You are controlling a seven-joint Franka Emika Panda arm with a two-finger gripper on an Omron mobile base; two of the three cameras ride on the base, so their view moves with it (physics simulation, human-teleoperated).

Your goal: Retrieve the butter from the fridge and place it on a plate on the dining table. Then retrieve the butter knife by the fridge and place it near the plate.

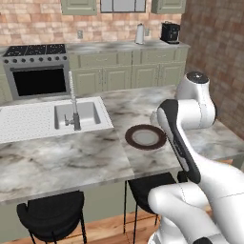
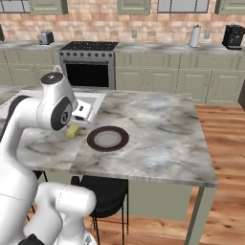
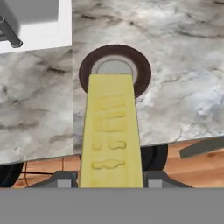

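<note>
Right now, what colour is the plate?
Dark brown with a greyish middle; the plate shows best in the right base view.

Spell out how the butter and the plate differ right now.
The butter is a pale-yellow rectangular stick; the plate is round, dark brown with a greyish middle. The butter is clamped in the gripper above the dining table; the plate lies flat on it, nothing on it.

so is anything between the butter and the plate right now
Nothing visible. The butter is gripped in the fingers above the dining table, and the plate ahead of it sits bare with open marble around it.
</note>
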